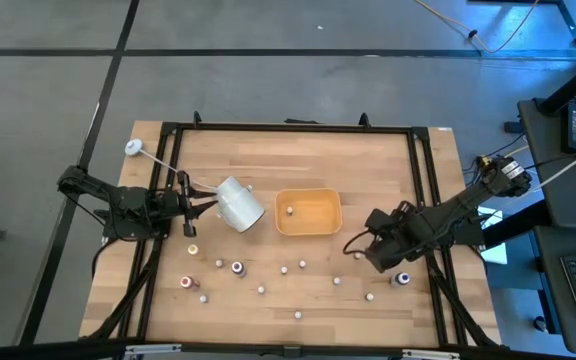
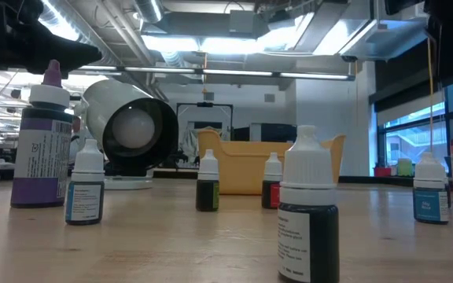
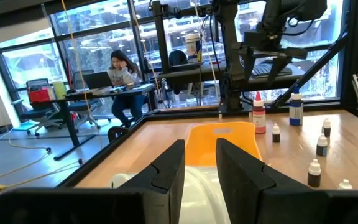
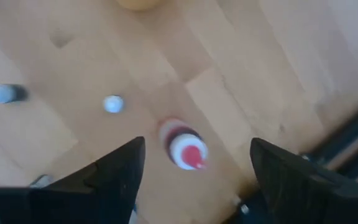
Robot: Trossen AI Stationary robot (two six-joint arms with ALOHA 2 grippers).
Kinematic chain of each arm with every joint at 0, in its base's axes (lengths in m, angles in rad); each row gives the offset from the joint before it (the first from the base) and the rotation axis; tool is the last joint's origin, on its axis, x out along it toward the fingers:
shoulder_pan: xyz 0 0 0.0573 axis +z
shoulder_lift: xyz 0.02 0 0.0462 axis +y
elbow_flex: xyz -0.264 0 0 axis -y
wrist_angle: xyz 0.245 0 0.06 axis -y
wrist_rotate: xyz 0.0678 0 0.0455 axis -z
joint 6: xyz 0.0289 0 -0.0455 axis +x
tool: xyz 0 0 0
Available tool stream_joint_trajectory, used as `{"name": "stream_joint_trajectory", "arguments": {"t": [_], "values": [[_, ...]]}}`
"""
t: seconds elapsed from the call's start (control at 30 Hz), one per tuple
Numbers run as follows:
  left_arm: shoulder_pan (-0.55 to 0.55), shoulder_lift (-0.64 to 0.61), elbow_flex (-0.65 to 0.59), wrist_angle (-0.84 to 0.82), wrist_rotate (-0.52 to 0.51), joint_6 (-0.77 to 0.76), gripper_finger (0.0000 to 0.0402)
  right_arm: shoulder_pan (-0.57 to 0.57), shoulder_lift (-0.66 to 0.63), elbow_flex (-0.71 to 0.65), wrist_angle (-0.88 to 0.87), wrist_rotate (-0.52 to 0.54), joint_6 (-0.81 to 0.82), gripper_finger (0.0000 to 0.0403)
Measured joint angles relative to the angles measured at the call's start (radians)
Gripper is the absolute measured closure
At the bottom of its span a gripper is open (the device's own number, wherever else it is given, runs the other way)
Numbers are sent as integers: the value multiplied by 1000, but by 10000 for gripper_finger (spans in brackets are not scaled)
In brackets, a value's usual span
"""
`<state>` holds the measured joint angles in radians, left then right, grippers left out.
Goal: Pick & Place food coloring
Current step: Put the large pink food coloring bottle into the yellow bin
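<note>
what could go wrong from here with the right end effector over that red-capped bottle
The right end effector hangs open above the red-capped bottle, which sits off-centre, nearer one finger; descending like this may knock it over rather than straddle it. Other small bottles stand close by and could be clipped. The left end effector is part open by the tilted white lamp beside the tray, so a carried bottle might bump the lamp.

Yellow-orange tray (image 1: 308,212), white lamp (image 1: 239,203) with a black inside, light wood table (image 1: 298,160), purple-labelled bottle (image 2: 44,137), red-tipped bottle (image 4: 184,145)
</note>
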<state>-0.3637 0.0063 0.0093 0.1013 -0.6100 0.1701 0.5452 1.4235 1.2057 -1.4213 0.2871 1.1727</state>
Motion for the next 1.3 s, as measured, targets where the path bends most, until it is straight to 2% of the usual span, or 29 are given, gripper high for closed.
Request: {"name": "stream_joint_trajectory", "arguments": {"t": [0.3, 0.47, 0.7, 0.93, 1.07, 1.3], "values": [[0, 0, 0, 0, 0, 0, 313, -21, -2, -15, -8, -33, -9, 117], [0, 0, 0, 0, 0, 0, 313, -67, -56, -152, 109, -131, -60, 120], [0, 0, 0, 0, 0, 0, 313, -97, -137, -296, 240, -157, -79, 129], [0, 0, 0, 0, 0, 0, 313, -103, -143, -359, 301, -169, -81, 136], [0, 0, 0, 0, 0, 0, 313, -103, -144, -361, 311, -185, -81, 171], [0, 0, 0, 0, 0, 0, 313, -103, -143, -357, 311, -181, -124, 285]]}}
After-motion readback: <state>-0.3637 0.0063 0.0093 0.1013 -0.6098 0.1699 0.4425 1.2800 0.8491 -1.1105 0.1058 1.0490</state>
